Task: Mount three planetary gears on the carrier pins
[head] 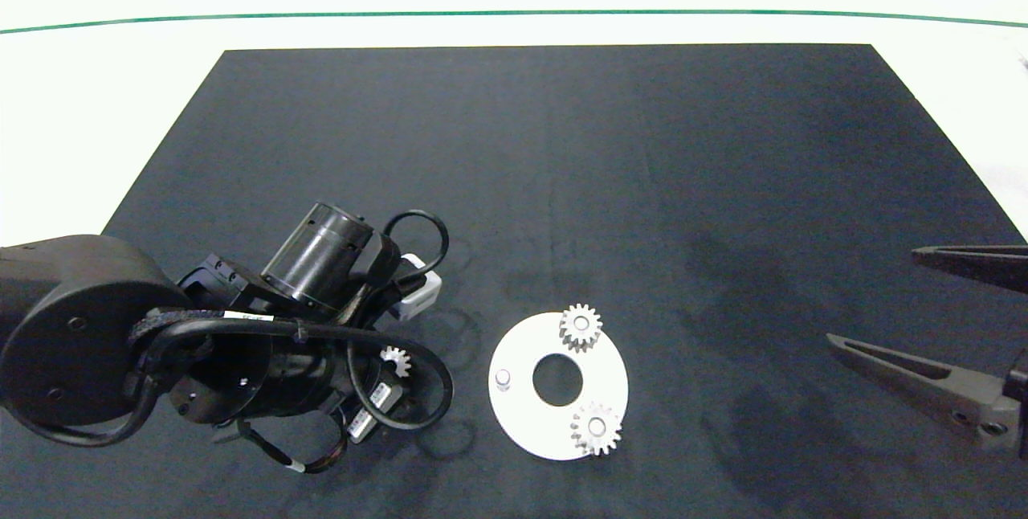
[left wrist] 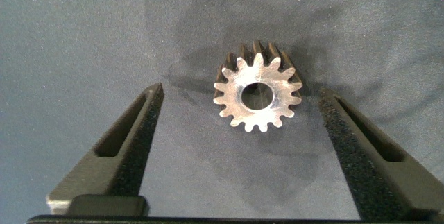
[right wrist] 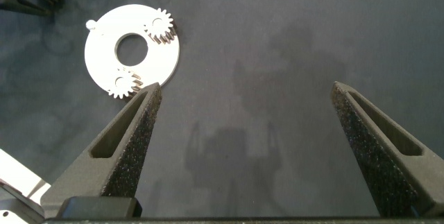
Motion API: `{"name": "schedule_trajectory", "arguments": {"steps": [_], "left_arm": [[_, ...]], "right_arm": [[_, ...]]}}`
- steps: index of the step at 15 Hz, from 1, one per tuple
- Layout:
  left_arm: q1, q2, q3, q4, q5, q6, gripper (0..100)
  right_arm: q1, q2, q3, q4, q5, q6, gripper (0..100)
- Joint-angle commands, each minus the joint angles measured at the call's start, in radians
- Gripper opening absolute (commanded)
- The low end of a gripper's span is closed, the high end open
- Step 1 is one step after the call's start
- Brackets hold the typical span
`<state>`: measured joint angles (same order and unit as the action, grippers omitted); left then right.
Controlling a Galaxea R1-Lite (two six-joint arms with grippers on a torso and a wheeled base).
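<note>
Two toothed metal gears (head: pixel 580 327) sit on the flat white disc (head: pixel 522 414); a third gear (left wrist: pixel 257 92) lies between the left gripper's (left wrist: pixel 239 106) spread foam-lined fingers. Right gripper (right wrist: pixel 243 102), lower right, spread.

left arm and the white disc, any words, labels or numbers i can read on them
None can be read.
Left arm: a small white label on its wrist carries print too small to read.
White disc, its two seated gears, and the loose gear between the open left gripper fingers: no marks visible.
</note>
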<state>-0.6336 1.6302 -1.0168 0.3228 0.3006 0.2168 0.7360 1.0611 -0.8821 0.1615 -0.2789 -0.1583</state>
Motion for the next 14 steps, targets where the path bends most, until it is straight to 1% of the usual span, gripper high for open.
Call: {"name": "schedule_trajectory", "arguments": {"steps": [1, 3, 5, 6, 10, 14], "left_arm": [[-0.001, -0.003, 0.007, -0.013, 0.003, 0.001, 84], [-0.008, -0.001, 0.006, -0.018, 0.003, 0.001, 80], [-0.026, 0.0, 0.006, -0.019, 0.003, -0.014, 75], [-0.026, 0.0, 0.004, -0.021, 0.003, -0.016, 74], [-0.038, -0.004, 0.021, -0.056, 0.003, -0.017, 65], [-0.038, -0.003, 0.026, -0.07, 0.003, -0.017, 57]], "right_arm": [[0.0, 0.004, 0.002, 0.0, -0.002, -0.001, 100], [0.0, 0.002, 0.002, 0.0, -0.002, -0.001, 100], [0.0, -0.001, 0.002, 0.0, -0.002, -0.001, 100], [0.0, -0.001, 0.002, 0.0, -0.002, -0.001, 100], [0.0, 0.002, 0.002, 0.0, -0.002, -0.001, 100], [0.0, 0.002, 0.002, 0.0, -0.002, -0.001, 100]]}}
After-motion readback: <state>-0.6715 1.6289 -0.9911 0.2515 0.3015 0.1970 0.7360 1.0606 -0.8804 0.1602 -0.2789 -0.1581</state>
